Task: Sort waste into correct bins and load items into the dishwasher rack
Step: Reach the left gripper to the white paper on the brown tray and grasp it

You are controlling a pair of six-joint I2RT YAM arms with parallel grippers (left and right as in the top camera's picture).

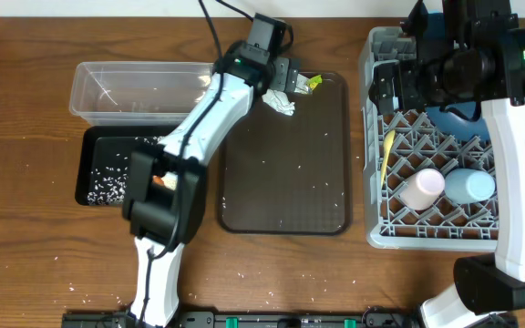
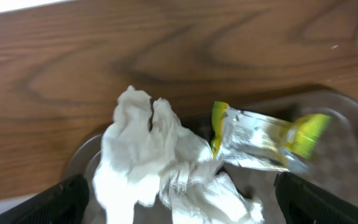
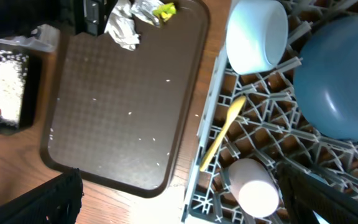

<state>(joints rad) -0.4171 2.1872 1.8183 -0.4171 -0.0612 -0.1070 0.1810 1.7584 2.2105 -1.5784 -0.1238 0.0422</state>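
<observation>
My left gripper (image 1: pixel 283 80) is open at the far end of the brown serving tray, its fingers either side of the crumpled white napkin (image 2: pixel 166 168), not closed on it (image 2: pixel 185 208). The yellow-green wrapper (image 2: pixel 266 140) lies just right of the napkin. The black tray (image 1: pixel 94 155) holds rice (image 1: pixel 108 187) and the carrot (image 1: pixel 162 180). The clear tub (image 1: pixel 135 87) is behind it. My right gripper (image 3: pixel 185 199) is open and empty above the grey rack's (image 1: pixel 372 182) left edge. The rack holds the blue plate (image 3: pixel 340 81), white bowl (image 3: pixel 257 34), yellow spoon (image 3: pixel 222 134), pink-and-white cup (image 1: pixel 422 189) and light-blue cup (image 1: pixel 469 187).
The brown serving tray (image 1: pixel 281 173) lies between the bins and the rack, with a few stray rice grains on it. More grains are scattered on the wooden table in front. The left arm spans over the black tray and tub.
</observation>
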